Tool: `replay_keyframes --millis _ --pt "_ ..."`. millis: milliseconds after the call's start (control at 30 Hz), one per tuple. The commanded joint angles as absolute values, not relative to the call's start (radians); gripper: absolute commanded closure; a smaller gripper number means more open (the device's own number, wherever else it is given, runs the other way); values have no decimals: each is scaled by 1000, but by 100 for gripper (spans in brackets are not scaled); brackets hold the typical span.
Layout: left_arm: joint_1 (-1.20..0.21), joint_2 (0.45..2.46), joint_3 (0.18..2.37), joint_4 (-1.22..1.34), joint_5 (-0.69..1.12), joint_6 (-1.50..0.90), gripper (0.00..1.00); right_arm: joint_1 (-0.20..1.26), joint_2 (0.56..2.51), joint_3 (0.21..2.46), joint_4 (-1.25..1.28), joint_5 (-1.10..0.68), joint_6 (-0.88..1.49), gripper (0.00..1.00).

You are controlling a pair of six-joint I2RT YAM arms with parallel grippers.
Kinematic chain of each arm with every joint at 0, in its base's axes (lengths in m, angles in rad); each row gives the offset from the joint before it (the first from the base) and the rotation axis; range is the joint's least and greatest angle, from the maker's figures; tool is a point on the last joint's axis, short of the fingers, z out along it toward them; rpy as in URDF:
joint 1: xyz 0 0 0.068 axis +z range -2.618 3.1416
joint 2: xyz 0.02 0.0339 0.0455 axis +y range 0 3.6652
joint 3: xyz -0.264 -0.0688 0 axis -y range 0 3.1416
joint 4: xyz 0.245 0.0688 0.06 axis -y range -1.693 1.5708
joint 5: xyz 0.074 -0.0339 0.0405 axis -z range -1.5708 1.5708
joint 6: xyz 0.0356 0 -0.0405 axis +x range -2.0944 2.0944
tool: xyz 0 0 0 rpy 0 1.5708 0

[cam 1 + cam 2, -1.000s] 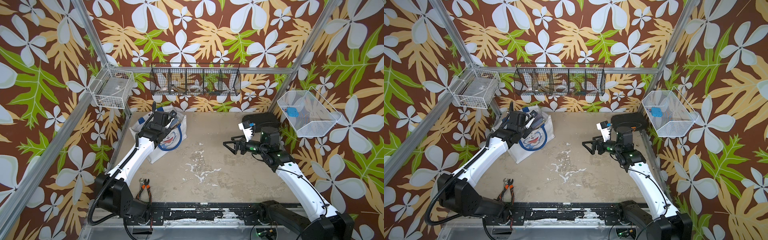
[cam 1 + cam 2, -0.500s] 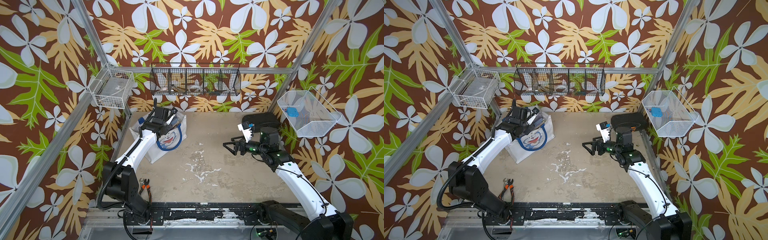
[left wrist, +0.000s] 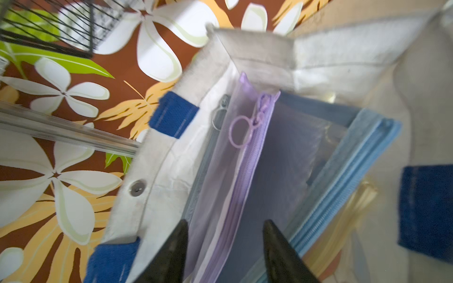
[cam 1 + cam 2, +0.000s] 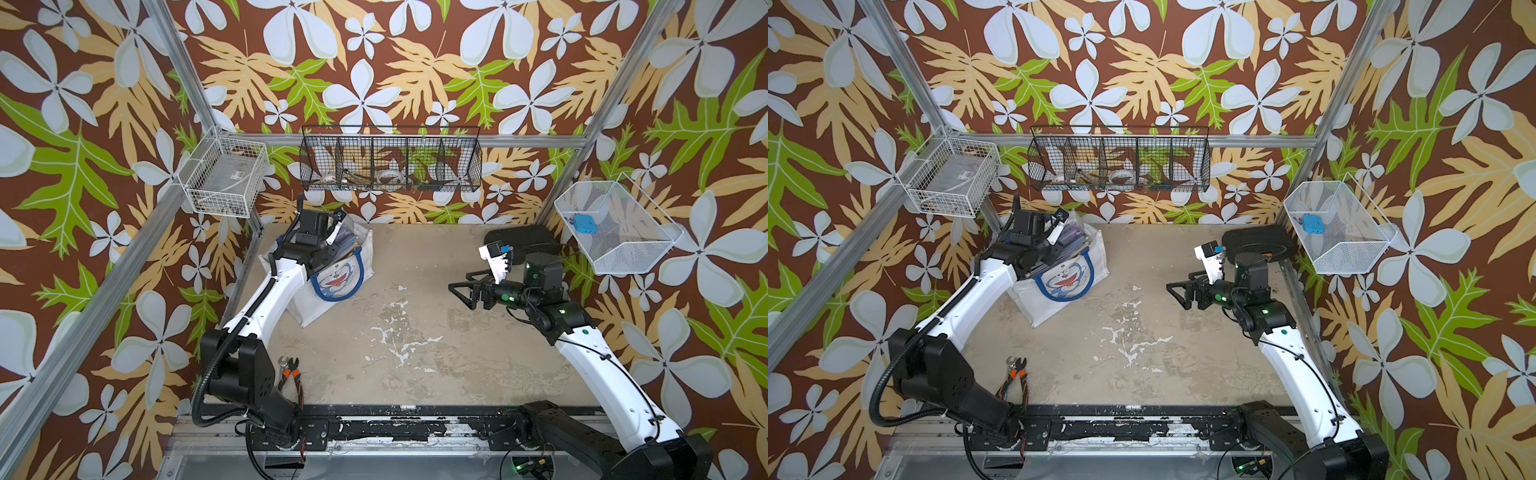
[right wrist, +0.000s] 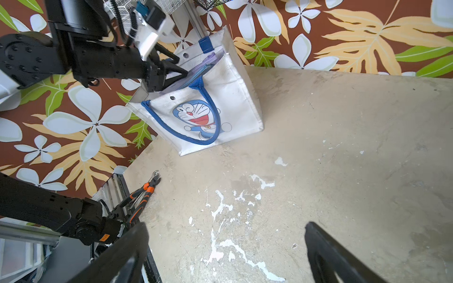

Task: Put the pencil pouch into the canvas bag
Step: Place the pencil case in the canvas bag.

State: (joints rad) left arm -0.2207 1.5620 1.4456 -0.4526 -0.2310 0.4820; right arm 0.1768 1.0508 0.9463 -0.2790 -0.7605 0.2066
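The left gripper (image 3: 224,221), pressed together a second ago, now has its jaws spread on either side of the translucent lilac mesh pencil pouch (image 3: 247,159). The pouch stands on edge inside the white canvas bag with blue handles and a cartoon cat face (image 5: 240,98), towards the bag's far wall. I judge it released, so the task looks all but done, with only the withdrawal left.

The left wrist view shows the inside of the bag, where a light-blue zipped pouch (image 3: 355,166) sits just beside the lilac one. The right wrist view shows the bag upright on the bench (image 4: 415,270). In a top view, the right gripper (image 4: 455,289) hangs spread and empty, well apart from the bag.
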Motion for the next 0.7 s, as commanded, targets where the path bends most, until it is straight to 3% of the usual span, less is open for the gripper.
replay_keyframes --millis 0,200,300,400,600,667 --pt "-223 1507 1456 -484 -219 428 34 178 1039 957 -288 -745 211 0" --pt "-235 1311 1414 -492 -228 237 20 178 983 969 -339 -612 189 0" --pt "-235 1090 1222 -391 -106 94 0 178 916 932 -321 -474 178 0" --pt "-235 844 1000 -304 -33 -39 0 175 825 844 -264 -324 189 0" --pt "-236 530 719 -315 -161 -337 0 168 725 685 -121 -172 221 0" --pt "-235 417 612 -271 -147 -311 0 167 693 617 -49 -94 254 0"
